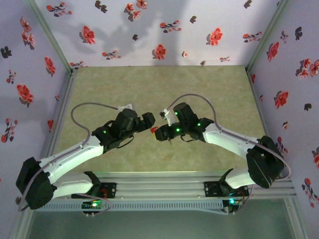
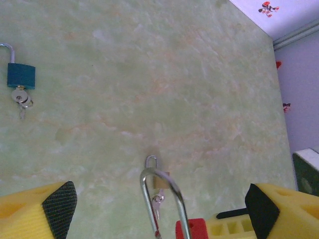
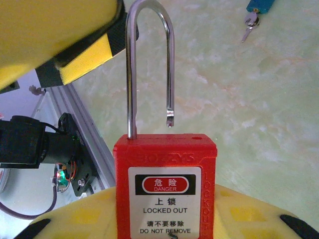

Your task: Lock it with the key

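Jaws of the right gripper [image 1: 163,131] clamp a red lockout padlock [image 3: 164,189] upright — its open shackle [image 3: 149,64] offered between the empty, wide-spread jaws of the left gripper [image 2: 159,206].

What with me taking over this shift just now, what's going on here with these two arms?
The right claw grips a red lockout padlock by its body. Its shackle is open, with the free end out of its hole, so it is not locked yet. The left claw is open close in front of it, holding nothing. A blue padlock and a small brass padlock, each with a key, lie on the table.
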Robot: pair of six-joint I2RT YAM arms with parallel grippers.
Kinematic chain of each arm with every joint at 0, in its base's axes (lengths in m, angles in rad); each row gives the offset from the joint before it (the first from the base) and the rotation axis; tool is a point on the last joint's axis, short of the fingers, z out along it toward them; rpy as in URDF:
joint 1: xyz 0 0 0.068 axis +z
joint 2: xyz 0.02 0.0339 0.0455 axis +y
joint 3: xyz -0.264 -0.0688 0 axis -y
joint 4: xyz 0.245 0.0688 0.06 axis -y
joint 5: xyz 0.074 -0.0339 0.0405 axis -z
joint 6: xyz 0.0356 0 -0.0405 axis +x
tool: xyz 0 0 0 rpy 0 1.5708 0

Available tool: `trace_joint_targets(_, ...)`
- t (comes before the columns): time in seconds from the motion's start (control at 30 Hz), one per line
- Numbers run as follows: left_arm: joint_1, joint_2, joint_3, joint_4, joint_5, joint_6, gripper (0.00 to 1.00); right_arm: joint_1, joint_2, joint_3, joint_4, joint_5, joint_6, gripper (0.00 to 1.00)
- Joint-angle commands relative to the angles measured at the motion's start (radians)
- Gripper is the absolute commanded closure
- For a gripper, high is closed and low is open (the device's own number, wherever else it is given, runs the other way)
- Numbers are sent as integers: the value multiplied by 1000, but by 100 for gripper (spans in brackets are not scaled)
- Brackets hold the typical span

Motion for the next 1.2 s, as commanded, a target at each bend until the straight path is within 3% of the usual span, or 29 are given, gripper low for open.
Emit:
trace_joint_targets(0.0, -13, 18, 35, 10, -14, -19, 9, 12, 1, 7, -7, -7, -34, 100)
trace_joint_targets(0.7, -33, 70, 61, -2, -24, -40, 39, 34, -6, 17, -33, 35, -58, 100)
trace_joint_targets(1.17, -42, 91, 65, -21, -25, -41, 48, 37, -28, 10, -29, 67, -57, 100)
